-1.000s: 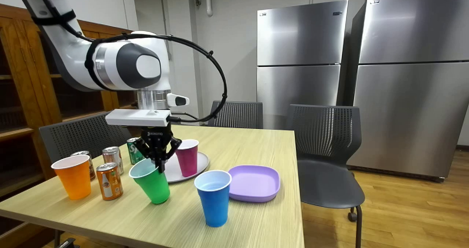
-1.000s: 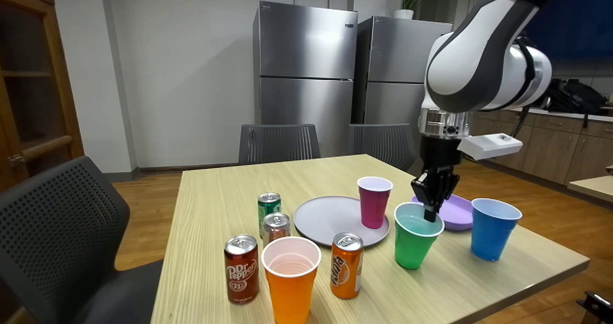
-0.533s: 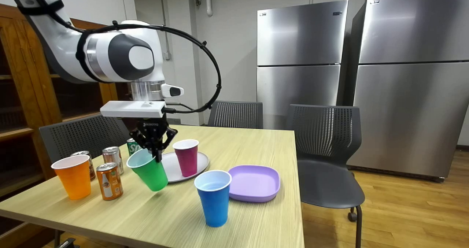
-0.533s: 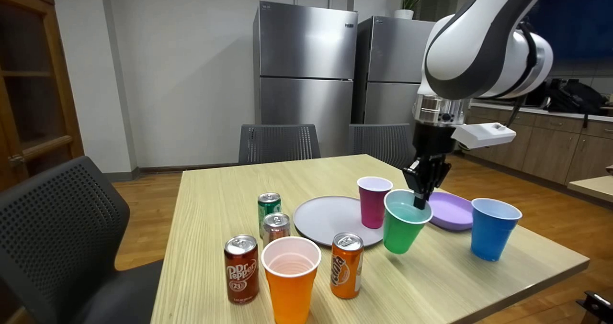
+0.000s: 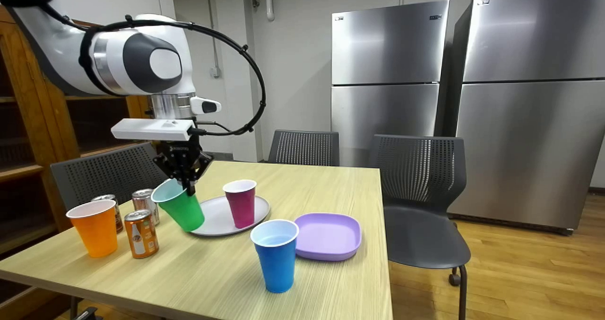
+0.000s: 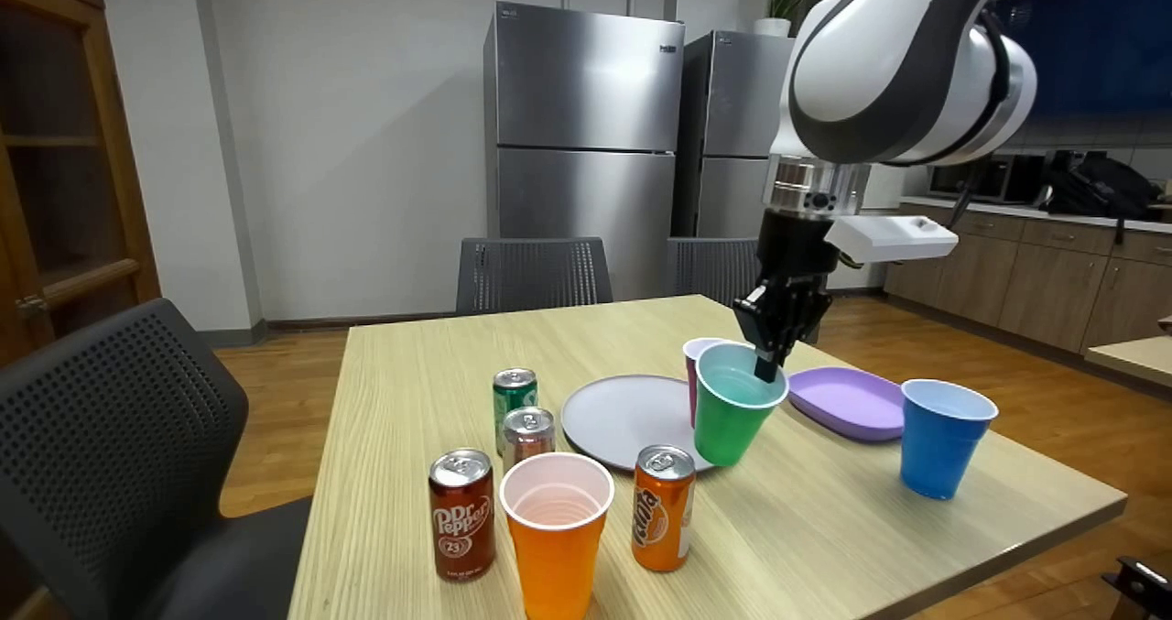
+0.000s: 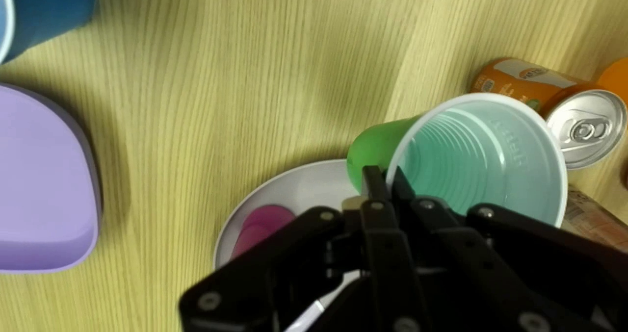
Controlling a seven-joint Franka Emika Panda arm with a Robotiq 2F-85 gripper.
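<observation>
1. My black two-finger gripper (image 7: 387, 180) is clenched on the rim of the green plastic cup (image 6: 732, 423), one finger inside the wall, one outside.
2. I have that cup tilted, mouth leaning to the side of the orange metal Fanta can (image 6: 664, 515); wrist view gives me its ribbed, pale teal interior.
3. Cup's base is by the edge of the round light-grey plate (image 6: 632, 414). From these angles I can't tell if it touches the plate or hangs just clear.
4. Magenta plastic cup (image 5: 241, 205): upright on the plate, partly hidden behind the green one in an exterior view.
5. Tapered orange plastic cup (image 6: 554, 565) stands near the Fanta.
6. Dark red metal Dr Pepper can (image 6: 462, 517) is just beside the orange cup; silver-and-copper metal can (image 6: 528, 429) and green metal soda can (image 6: 514, 398) stand near.
7. Blue plastic cup (image 5: 276, 261): upright, just beside the shallow lavender plastic dish (image 5: 328, 237), both well apart from my gripper.
8. Surface is a pale wood-grain table (image 5: 331, 289). Behind: dark grey mesh-backed chairs (image 5: 420, 168), two stainless-steel refrigerators (image 5: 390, 48).
</observation>
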